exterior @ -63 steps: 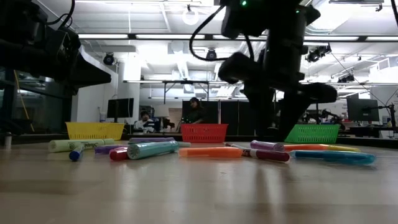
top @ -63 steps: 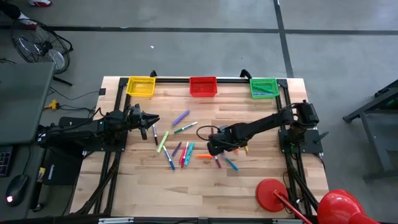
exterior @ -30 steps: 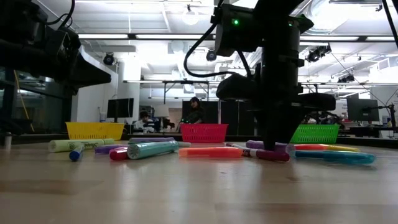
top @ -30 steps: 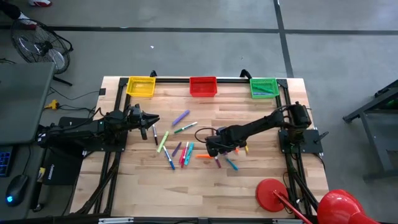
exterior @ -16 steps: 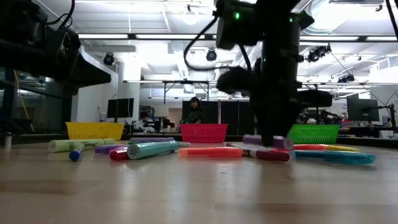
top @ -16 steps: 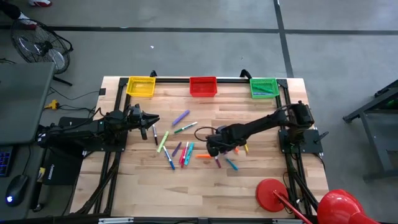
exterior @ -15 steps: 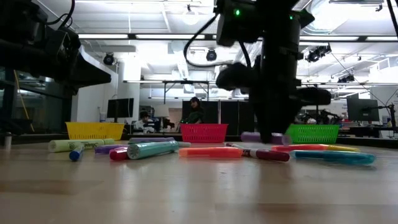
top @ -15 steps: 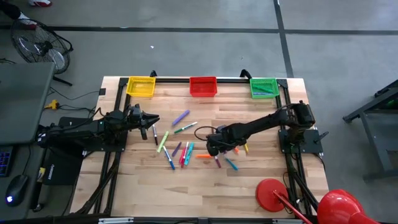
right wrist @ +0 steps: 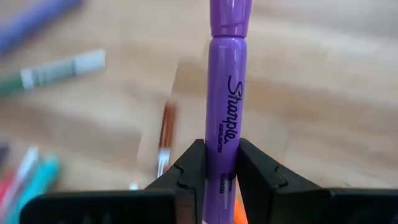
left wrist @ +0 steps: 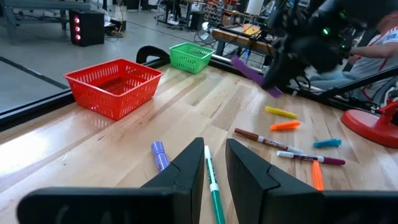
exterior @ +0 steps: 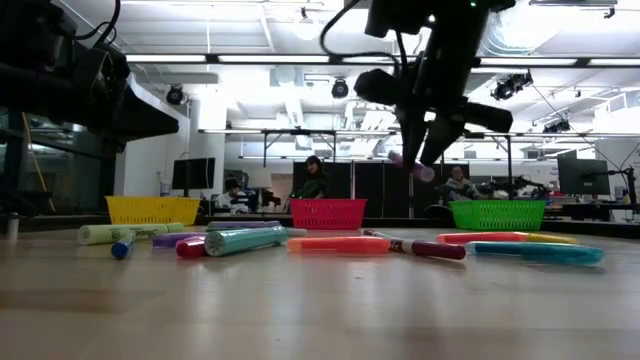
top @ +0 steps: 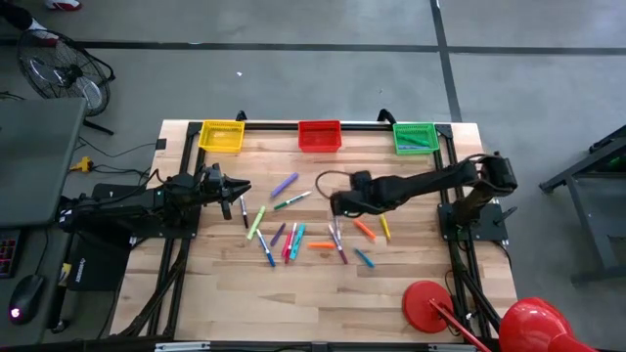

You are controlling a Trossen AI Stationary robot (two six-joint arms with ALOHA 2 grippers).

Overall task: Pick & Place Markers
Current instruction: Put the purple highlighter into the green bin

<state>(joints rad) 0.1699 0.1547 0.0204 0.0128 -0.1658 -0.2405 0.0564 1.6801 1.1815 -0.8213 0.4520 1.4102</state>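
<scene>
Purple marker tilted, in right pincer

The tabletop is pale wood in jointed strips, smooth with a soft sheen. The purple marker looks like glossy plastic with black print. The red basket is open plastic mesh. The right hand has matt black fingers.

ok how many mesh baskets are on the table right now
3, in a row along the far edge: yellow basket toward the left arm's side, red basket in the middle, green basket toward the right arm's side. None appears hidden.
</scene>
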